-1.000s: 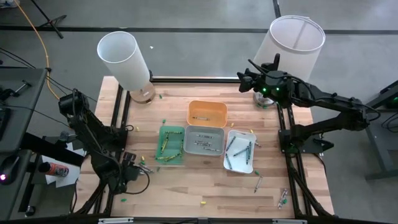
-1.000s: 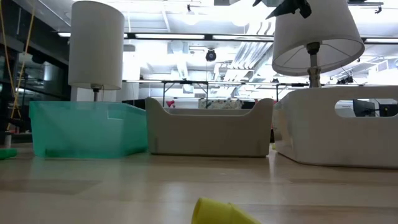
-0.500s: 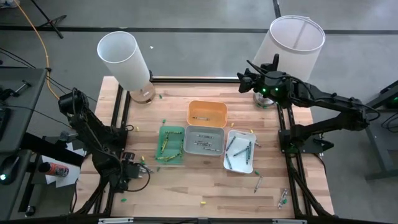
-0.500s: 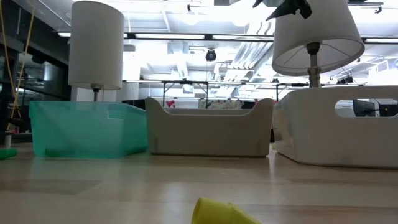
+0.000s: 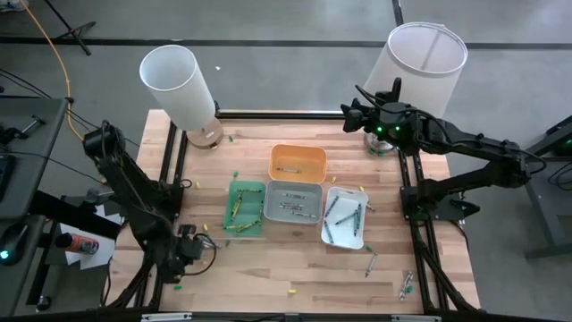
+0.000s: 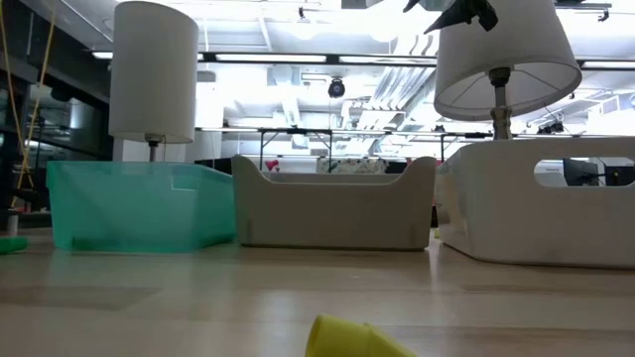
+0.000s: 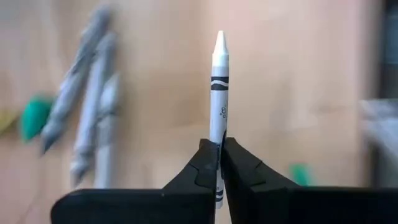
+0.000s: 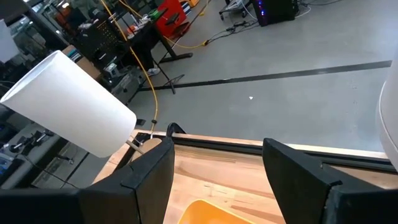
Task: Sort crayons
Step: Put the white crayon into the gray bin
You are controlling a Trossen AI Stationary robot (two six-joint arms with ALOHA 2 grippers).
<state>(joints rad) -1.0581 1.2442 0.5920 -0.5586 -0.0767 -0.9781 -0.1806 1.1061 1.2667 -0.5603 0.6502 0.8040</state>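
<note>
Left gripper [image 7: 219, 163] at the near-left of the table [image 5: 295, 268], just near and left of the green tray [image 5: 244, 207]. Its fingers are clenched on a grey-white crayon [image 7: 217, 93], held near the blunt end, with the tip projecting straight out beyond the fingertips. Grip looks centred and the stick is in line with the fingers.

Right gripper [image 8: 217, 168] waits high over the far-right of the table beside the lamp [image 5: 420, 63], fingers apart, holding nothing.

3 trays sit side by side mid-table: green, grey tray [image 5: 292, 202], white tray [image 5: 345, 217]; an orange tray [image 5: 298, 162] lies just beyond them. Each already holds crayons.

Judgement: the step in hand is carrying the held stick to its matching tray, probably the grey or white one; from above I cannot tell which shade fits.

Notes for doing it well:
- Lift clear before travelling; loose crayons lie close by on the wood.
- Cross above the green tray's rim, not through it.
- Lower into the tray before letting go, so the stick does not bounce out.
- Lay it lengthwise with the tray.
</note>
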